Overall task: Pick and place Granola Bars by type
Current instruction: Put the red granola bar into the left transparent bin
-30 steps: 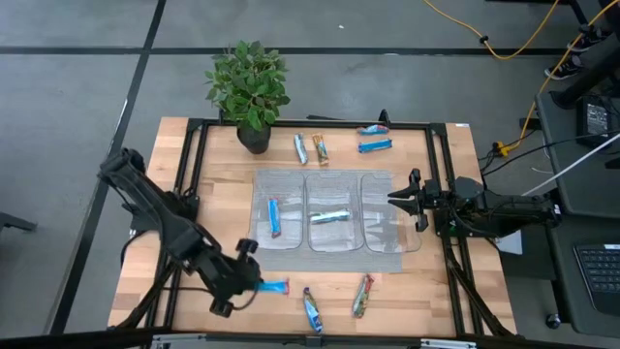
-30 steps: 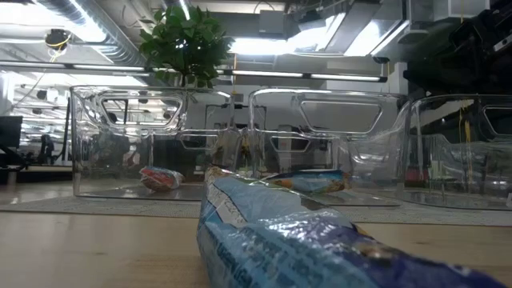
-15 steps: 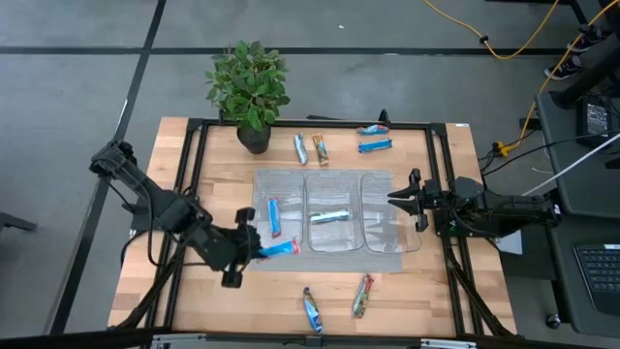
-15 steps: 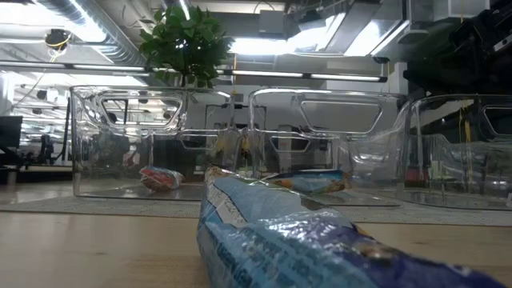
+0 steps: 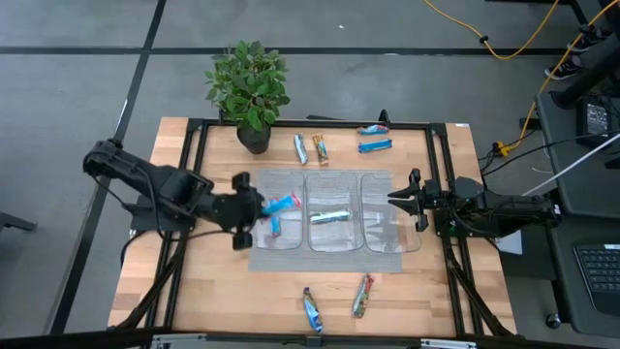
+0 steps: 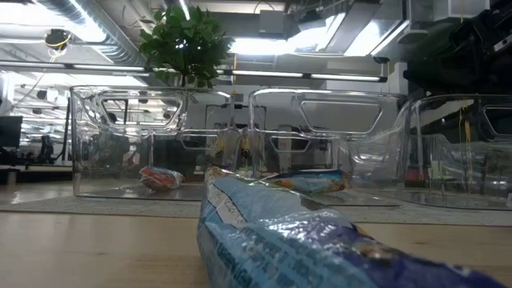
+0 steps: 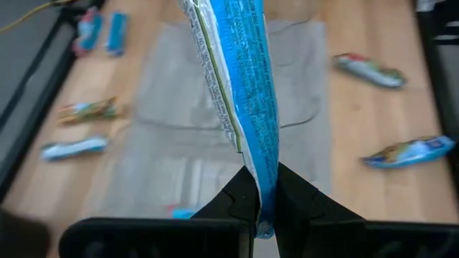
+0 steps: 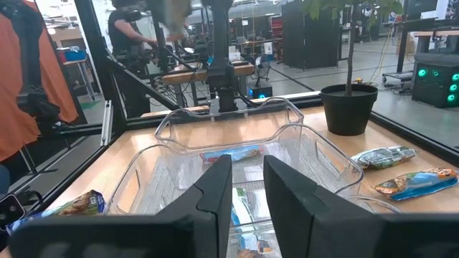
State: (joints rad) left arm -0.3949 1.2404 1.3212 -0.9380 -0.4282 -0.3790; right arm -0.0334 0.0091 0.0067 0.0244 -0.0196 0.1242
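The left end effector (image 5: 254,206) is clenched on a blue granola bar (image 5: 282,204), holding it over the left bin (image 5: 263,182), where another blue bar (image 5: 274,225) lies. The right end effector (image 5: 401,200), fingers spread apart, hangs over the right bin (image 5: 407,239).

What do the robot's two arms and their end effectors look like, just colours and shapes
Both arms are black and jointed, built of rounded segments. The left end effector has two flat, dark, matte fingers tapering to angled tips on a wide black crossbar. The right end effector has two broad, black, slab-like fingers. The right arm runs slim and straight with dark cabling alongside. No markings show.
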